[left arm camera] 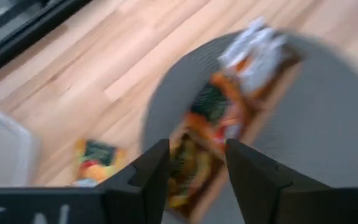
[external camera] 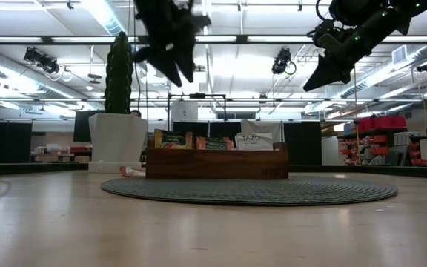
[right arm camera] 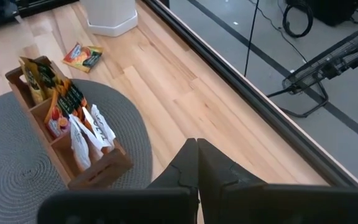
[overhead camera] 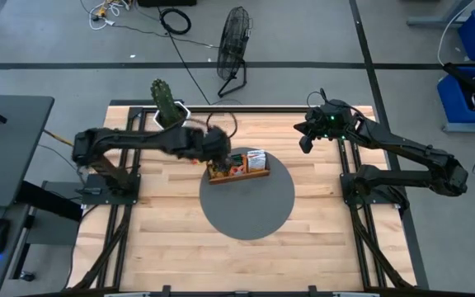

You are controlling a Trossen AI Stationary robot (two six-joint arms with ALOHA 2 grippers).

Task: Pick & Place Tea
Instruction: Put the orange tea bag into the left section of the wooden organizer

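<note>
Several tea sachets, orange, dark green and white, stand upright in the slots of a brown wooden tray [overhead camera: 239, 173] on a round grey mat [overhead camera: 250, 206]. In the low view they show above the tray wall [external camera: 217, 165]: orange [external camera: 170, 139], green [external camera: 213, 143], white [external camera: 256, 137]. One loose sachet [right arm camera: 82, 55] lies flat on the wood near the white pot, also seen in the left wrist view [left arm camera: 96, 159]. My left gripper [left arm camera: 196, 149] hangs open above the tray's left end [overhead camera: 217, 153], clear of it [external camera: 180, 74]. My right gripper [right arm camera: 197, 144] waits shut, raised at the table's far right [overhead camera: 305, 142].
A white pot with a cactus [overhead camera: 167, 107] stands at the far edge, left of the tray, close behind my left arm. The mat lies mid-table; bare wood [overhead camera: 180, 247] stretches toward the near edge. A fan [overhead camera: 233, 49] stands on the floor beyond the table.
</note>
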